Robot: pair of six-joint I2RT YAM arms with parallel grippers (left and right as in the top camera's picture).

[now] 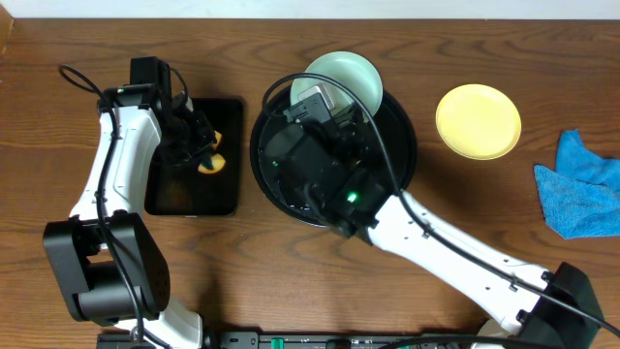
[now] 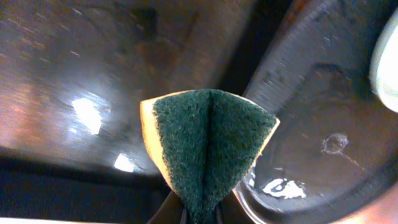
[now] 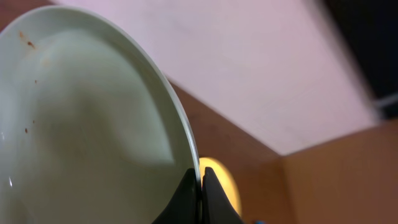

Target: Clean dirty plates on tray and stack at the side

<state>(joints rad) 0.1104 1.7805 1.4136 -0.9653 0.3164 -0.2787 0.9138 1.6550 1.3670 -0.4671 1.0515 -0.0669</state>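
**Q:** Wooden table (image 1: 291, 281), seen from above: which step is shown?

**A:** Putting the sponge back after scrubbing. One pale mint plate (image 1: 351, 70) is held tilted over the far rim of the round black tray (image 1: 405, 145). The right claw (image 3: 200, 194) is pinched shut on the plate's thin edge. Brown specks mark the smooth glazed inner face near the rim. The pale yellow plate (image 1: 478, 121) lies flat on the table to the right of the tray and apart from it, presumably the start of the stack. No third plate can be seen, as the arm hides most of the tray floor.

**Q:** And the left side?

**A:** The left claw (image 2: 199, 214) is closed on a sponge (image 2: 210, 140). The sponge is folded so that its coarse green scouring face bulges outward and soft yellow foam shows at the edges. It hangs over the rectangular black tray (image 1: 189, 194), left of the round tray and clear of the plate.

**Q:** What does the next move call for?

**A:** By judgement, the sponge should be set down in the rectangular black tray and let go while the right claw grips firmly. A shallow, slick plate held at one edge may pivot under pressure. A crumpled blue cloth (image 1: 581, 189) lies at the table's right edge.
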